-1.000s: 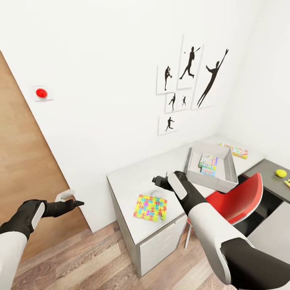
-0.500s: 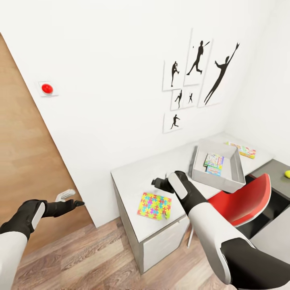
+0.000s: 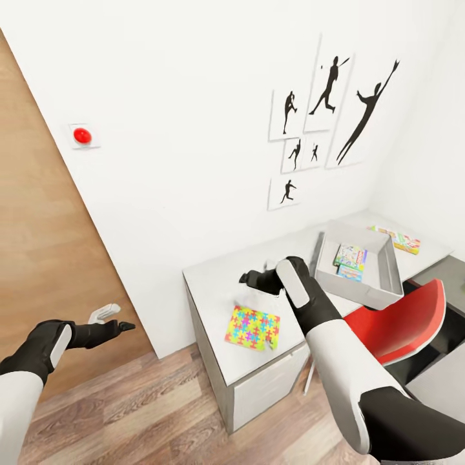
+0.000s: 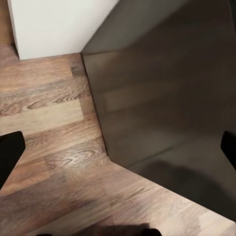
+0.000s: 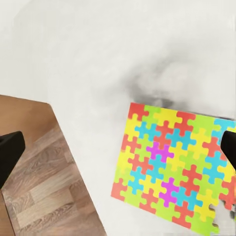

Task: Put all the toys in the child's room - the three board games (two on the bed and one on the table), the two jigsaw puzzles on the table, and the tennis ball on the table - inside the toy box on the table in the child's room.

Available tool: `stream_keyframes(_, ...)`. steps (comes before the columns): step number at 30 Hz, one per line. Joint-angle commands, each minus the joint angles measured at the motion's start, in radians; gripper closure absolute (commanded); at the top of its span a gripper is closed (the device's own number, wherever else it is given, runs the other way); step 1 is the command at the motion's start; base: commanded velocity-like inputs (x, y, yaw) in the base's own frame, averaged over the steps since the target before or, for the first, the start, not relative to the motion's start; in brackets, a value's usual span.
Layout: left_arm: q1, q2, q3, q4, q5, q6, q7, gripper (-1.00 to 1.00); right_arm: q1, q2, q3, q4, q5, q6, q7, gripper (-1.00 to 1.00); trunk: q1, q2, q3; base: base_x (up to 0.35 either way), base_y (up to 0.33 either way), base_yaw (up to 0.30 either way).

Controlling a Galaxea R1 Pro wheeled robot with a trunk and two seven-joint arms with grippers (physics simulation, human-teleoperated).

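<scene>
One multicoloured jigsaw puzzle (image 3: 253, 327) (image 5: 174, 169) lies flat near the front edge of the pale grey table (image 3: 213, 284). My right gripper (image 3: 248, 279) (image 5: 118, 147) hovers open just above the table, beside the puzzle's far edge. The light grey toy box (image 3: 368, 294) stands further right on the table, with a light blue board game (image 3: 351, 257) lying inside it. Another board game (image 3: 397, 239) in yellow and orange lies on the table behind the box. My left gripper (image 3: 126, 326) (image 4: 118, 152) is open and empty over the wood floor by the door. The tennis ball and the bed are out of view.
A brown wooden door (image 3: 39, 245) stands at the left, close to my left gripper. A red chair (image 3: 394, 323) is tucked under the table at the right. Black silhouette pictures (image 3: 329, 110) and a red button (image 3: 82, 135) hang on the white wall.
The camera has moved, so the table and pictures sit further right and higher in the picture. My right gripper has risen slightly and shifted left relative to the puzzle. The left arm holds still.
</scene>
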Motion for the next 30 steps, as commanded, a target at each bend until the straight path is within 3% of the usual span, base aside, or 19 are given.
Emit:
stream_keyframes(1,-0.001,0.0,0.003,0.0,0.005,0.008,0.0,-1.0,-0.001,0.0,-0.008,-0.016,-0.011,0.005,-0.01,-1.0,0.001,-0.002,-0.002,0.0,0.0,0.02)
stream_keyframes(8,-0.001,-0.001,0.003,0.0,0.005,0.008,0.0,-1.0,-0.001,0.0,-0.101,-0.143,-0.015,0.054,-0.011,-1.0,0.001,-0.002,-0.007,0.0,0.0,-0.005)
stream_keyframes(11,-0.001,-0.001,0.003,0.0,0.005,0.009,0.0,-1.0,-0.003,0.0,-0.117,-0.161,-0.015,0.063,-0.013,-1.0,0.001,-0.002,-0.011,0.0,0.0,-0.094)
stream_keyframes(24,-0.001,0.002,0.003,0.0,0.005,0.01,0.0,-1.0,-0.002,0.0,-0.132,-0.163,-0.015,0.068,-0.017,-1.0,0.001,-0.002,-0.02,0.0,0.0,-0.073)
stream_keyframes(30,-0.001,0.004,0.004,0.0,0.005,0.011,-0.001,-1.0,-0.009,0.0,-0.154,-0.083,-0.013,0.07,-0.032,-1.0,0.001,-0.002,-0.021,0.0,0.0,-0.004)
